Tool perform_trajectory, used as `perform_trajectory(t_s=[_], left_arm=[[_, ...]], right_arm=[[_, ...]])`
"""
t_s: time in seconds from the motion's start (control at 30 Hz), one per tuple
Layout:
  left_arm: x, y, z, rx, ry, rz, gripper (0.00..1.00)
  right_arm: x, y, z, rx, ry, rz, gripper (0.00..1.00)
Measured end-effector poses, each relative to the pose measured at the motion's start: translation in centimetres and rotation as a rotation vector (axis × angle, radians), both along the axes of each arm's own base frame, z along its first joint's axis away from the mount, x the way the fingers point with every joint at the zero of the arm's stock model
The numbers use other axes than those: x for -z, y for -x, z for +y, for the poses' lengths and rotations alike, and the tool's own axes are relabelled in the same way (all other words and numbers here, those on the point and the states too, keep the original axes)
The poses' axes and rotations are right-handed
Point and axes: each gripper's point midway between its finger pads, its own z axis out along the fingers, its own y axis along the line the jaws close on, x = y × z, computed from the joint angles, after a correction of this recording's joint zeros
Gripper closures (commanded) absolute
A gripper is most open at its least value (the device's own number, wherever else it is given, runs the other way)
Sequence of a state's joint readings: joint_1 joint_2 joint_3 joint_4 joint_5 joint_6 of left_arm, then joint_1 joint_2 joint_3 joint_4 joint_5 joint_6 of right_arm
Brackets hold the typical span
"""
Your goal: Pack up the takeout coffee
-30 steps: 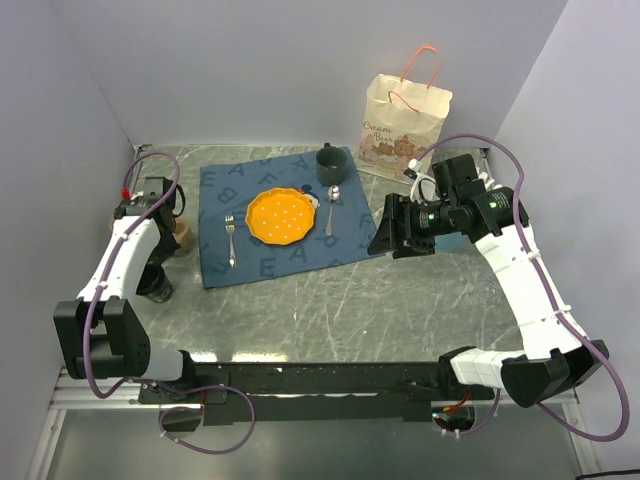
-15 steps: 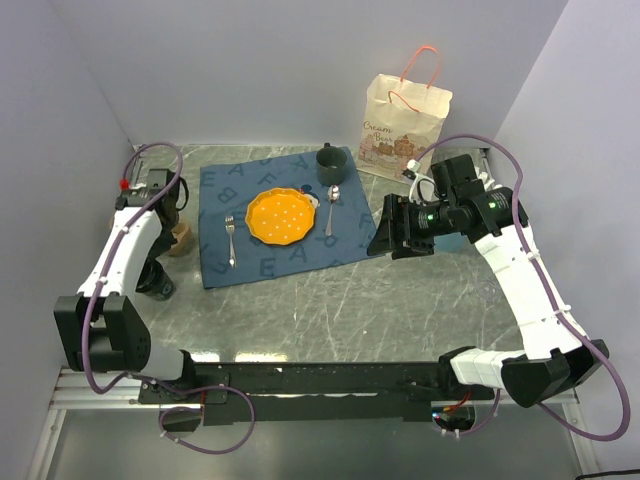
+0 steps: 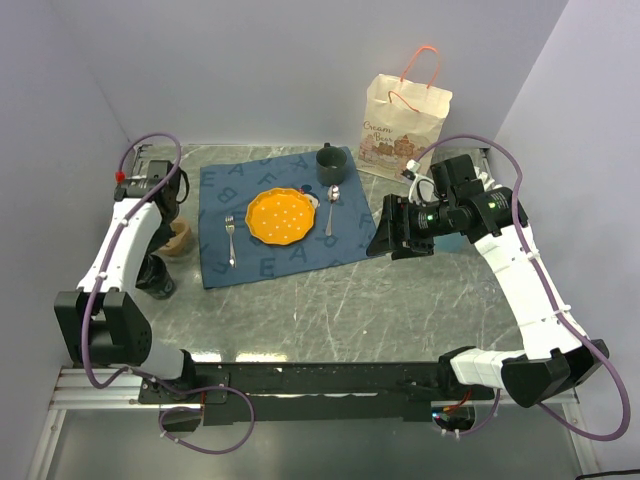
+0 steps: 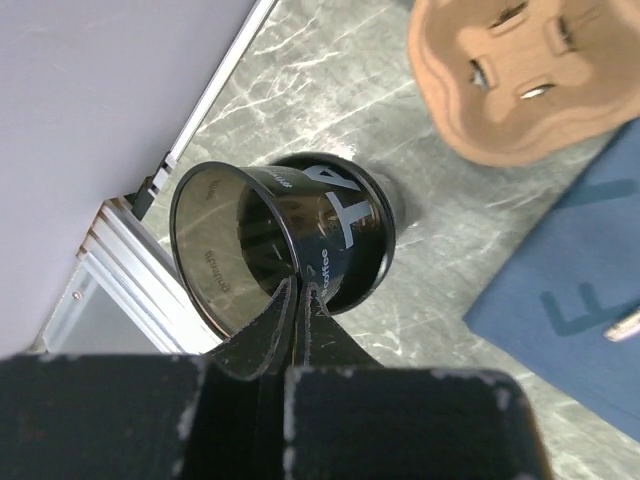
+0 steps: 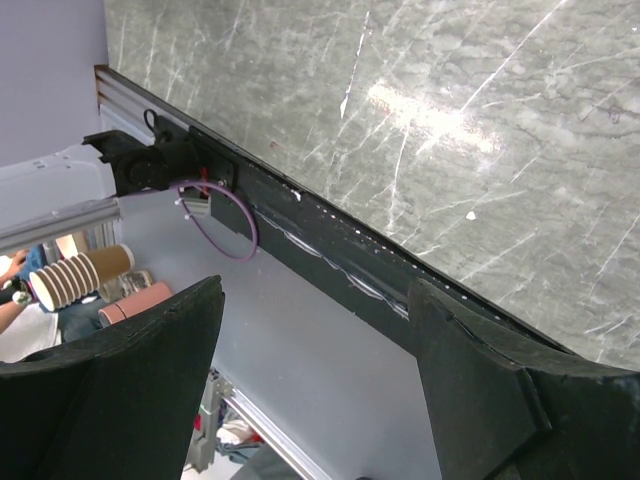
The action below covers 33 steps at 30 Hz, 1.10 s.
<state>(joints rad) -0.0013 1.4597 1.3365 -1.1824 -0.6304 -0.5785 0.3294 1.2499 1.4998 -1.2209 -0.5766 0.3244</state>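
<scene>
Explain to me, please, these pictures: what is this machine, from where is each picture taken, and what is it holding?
This is a robot with two arms, bolted to a grey table. One picture looks down from above. The other two come from a camera on each wrist.

On the table lies a blue mat with an orange plate, fork, spoon and dark mug. A paper bag stands at the back. The left wrist view shows a black coffee cup and a brown cup carrier nearby.

The left gripper is shut and, judging from the top view, holds nothing. The right gripper is open and empty.
</scene>
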Motion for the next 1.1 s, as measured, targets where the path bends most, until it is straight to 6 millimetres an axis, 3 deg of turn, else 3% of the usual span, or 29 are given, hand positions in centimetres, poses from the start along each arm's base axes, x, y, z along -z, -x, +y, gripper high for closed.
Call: perform_trajectory(t_s=[0.27,0.5,0.73,0.9,1.1], left_arm=[[-2.2,-0.1,-1.2,0.012,-0.007,-0.024,0.99],[-6.8,-1.8,-2.4,0.039,-0.004,-0.150,0.99],[-10.3,-3.2,-4.8,0.107,0.070,-0.269,0.99],[-11.2,-3.6,-9.9,0.244,0.157,-0.310,0.99],[-9.7,-2.1,-20.0,0.466,0.272,-0.274,0.99]], right_arm=[[-0.1,0.2,0.1,-0.005,-0.006,0.010,0.18],[-0.1,0.3,0.4,-0.013,-0.010,0.034,0.18],[-1.9,0.2,0.8,-0.009,-0.039,0.011,0.18],[-3.5,0.0,0.6,0.017,-0.041,-0.025,0.18],[-6.2,-0.9,-0.2,0.093,-0.031,-0.108,0.18]])
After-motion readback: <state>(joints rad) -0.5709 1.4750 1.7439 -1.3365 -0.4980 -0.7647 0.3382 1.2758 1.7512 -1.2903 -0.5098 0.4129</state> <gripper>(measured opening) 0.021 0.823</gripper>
